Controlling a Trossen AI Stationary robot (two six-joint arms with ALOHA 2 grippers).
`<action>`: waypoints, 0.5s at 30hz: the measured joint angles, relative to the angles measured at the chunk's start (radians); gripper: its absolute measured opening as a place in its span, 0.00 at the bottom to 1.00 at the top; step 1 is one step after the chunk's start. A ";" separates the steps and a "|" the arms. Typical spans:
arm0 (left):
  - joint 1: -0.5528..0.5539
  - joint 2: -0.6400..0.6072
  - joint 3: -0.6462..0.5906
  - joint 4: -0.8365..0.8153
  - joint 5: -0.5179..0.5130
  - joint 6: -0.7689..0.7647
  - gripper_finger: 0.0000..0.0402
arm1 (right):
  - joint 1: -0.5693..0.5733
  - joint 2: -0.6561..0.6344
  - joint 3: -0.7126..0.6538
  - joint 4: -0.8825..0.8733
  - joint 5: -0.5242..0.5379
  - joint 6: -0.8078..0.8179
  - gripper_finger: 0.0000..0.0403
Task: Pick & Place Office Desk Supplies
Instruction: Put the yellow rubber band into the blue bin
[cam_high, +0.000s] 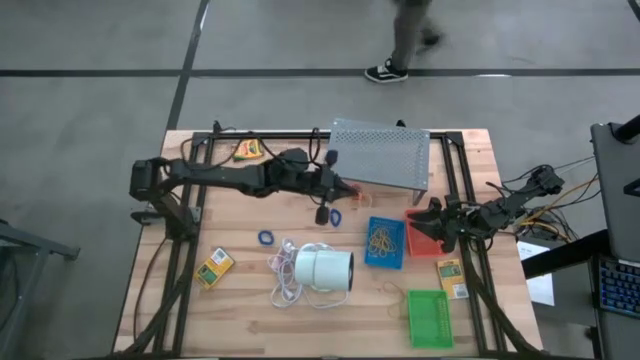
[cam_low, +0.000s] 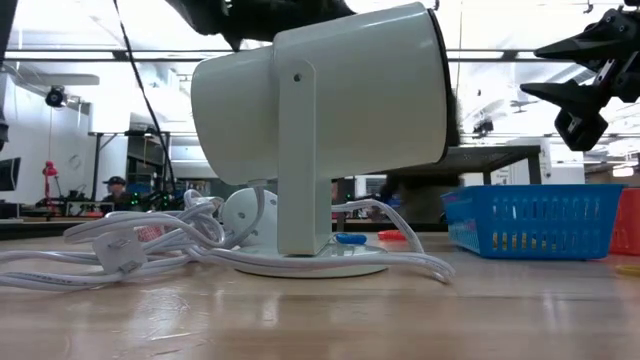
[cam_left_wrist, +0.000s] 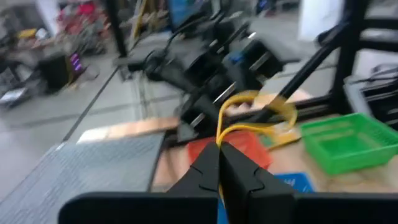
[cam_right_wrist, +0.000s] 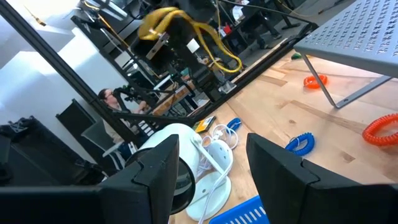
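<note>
My left gripper is shut on a yellow rubber band above the table's middle, beside the grey perforated stand. Beyond it lie the red tray, the blue tray, which holds several rubber bands, and the green tray. Two blue loops and yellow printed boxes rest flat on the wood. My right gripper waits open at the table's right, by the red tray. My left gripper pinches one end of the rubber band's loop between its two fingertips. The fingers lie about level and point toward the table's right side. The rest of the loop stands out past the fingertips, lifted clear of the table.
A big white cylinder with loose white cord stands at the near middle. A third yellow box lies at the far left. Red and orange coils lie beside the stand. A person walks beyond the far edge.
</note>
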 joint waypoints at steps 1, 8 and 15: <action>-0.005 0.010 0.000 0.028 0.016 0.000 0.01 | 0.000 0.000 0.000 0.000 0.000 0.000 0.46; -0.037 0.105 -0.001 0.236 0.089 0.000 0.01 | 0.000 -0.001 0.000 0.000 0.000 0.000 0.46; -0.065 0.195 0.016 0.384 0.104 -0.003 0.01 | 0.000 0.000 0.000 0.000 0.000 0.000 0.46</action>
